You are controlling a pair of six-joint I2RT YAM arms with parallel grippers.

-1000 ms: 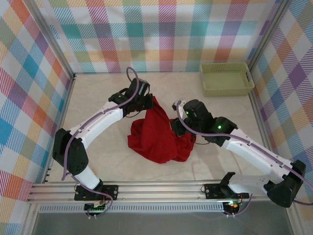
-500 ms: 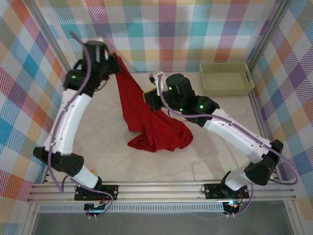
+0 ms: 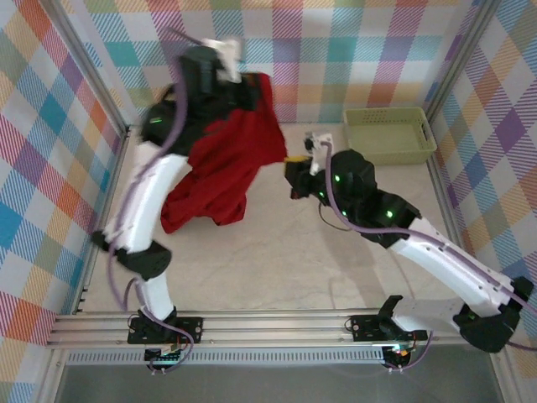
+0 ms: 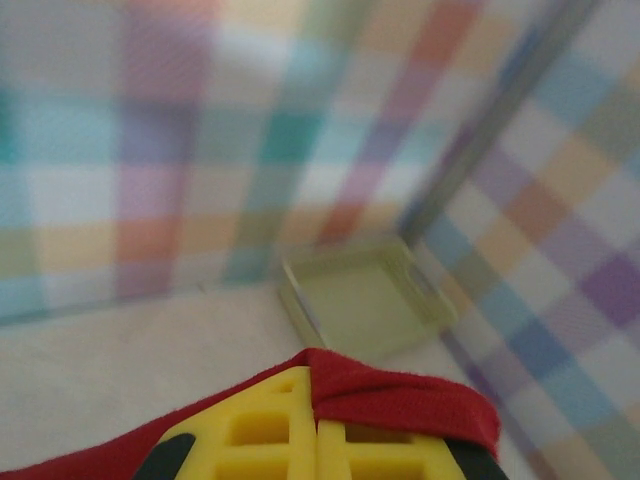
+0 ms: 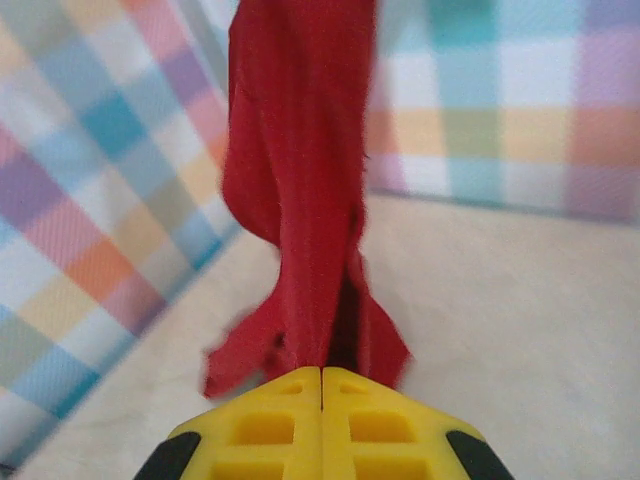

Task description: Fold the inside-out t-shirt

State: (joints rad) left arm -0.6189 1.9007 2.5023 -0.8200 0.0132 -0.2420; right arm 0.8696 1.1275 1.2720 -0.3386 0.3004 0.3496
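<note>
Since half a second back, the left arm has been swung nearer the basket (image 3: 388, 134) and the t-shirt (image 3: 222, 159) has been hauled up with it; less cloth is left heaped on the surface (image 3: 277, 260). The left fingers (image 4: 270, 435) are clamped shut on a fold of red cloth and held high, well left of the basket. The t-shirt hangs bunched from that grip, its lower part drooping further left of the basket; contact with the surface cannot be told. The right fingers (image 5: 270, 425) are closed on another pinch of the same cloth, lower down, between the hanging bulk and the basket.

Step judged: the shirt is being lifted and stretched between two grips so that it can be opened out. To be done well, both pinches should be kept tight and the grips drawn apart evenly until the cloth is taut and untwisted. The hem should be kept clear of the basket before lay-down. Motion blur is noted on the left arm.
</note>
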